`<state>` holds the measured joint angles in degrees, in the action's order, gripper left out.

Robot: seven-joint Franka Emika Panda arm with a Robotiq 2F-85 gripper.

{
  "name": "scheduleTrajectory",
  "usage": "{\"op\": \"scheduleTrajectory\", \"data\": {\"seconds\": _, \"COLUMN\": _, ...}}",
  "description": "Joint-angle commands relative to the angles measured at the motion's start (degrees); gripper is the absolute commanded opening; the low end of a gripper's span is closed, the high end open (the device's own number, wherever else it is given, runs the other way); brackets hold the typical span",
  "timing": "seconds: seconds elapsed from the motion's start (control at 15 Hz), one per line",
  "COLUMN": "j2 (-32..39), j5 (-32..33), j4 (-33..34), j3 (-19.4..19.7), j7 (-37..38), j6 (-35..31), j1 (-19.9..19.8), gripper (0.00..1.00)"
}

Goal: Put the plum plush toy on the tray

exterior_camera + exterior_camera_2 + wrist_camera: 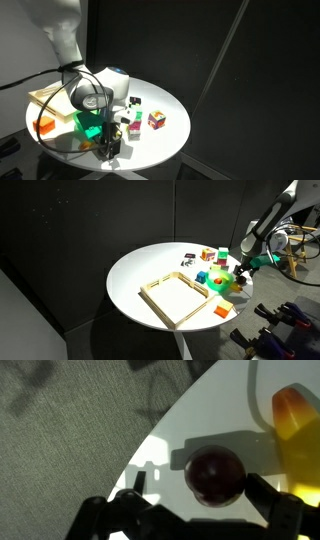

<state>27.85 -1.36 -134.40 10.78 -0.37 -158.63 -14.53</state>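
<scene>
The plum plush toy (214, 473), a small round dark-red ball, sits lower centre in the wrist view by the white table's (225, 405) edge; the claw (195, 500) gapes wide either side; mid-frame in an exterior view, the tray (180, 298) shows bare wood.

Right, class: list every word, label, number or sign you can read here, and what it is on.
No text can be read anywhere.
The plum, banana and tray show no print.
The small coloured blocks are too small to tell.
</scene>
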Motion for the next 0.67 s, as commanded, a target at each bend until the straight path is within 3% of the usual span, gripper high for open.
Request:
{"op": "scheduleTrajectory", "data": {"seconds": 0.0, "j2": 0.85, "j5": -0.59, "j4": 1.08, "j3": -0.07, "j7": -0.80, "j6": -0.38, "j1": -0.71, "gripper": 0.78}}
{"op": "scheduleTrajectory", "data": {"seconds": 0.13, "j2": 1.02, "j5": -0.45, "j4": 1.26, "j3": 0.21, "j7": -0.42, "j6": 0.01, "j1": -0.46, "gripper": 0.68}}
{"op": "scheduleTrajectory", "data": {"seconds": 0.4, "j2": 0.26, "j5": -0.13, "j4": 1.15, "j3": 1.02, "j7": 0.65, "j6": 1.41, "j1": 0.25, "gripper": 0.34}}
{"op": "scheduleTrajectory", "data": {"seconds": 0.6, "j2": -0.57, "j5": 0.62, "j4": 0.99, "j3": 2.43, "j7": 2.01, "j6": 2.49, "j1": 1.30, "gripper": 0.34}}
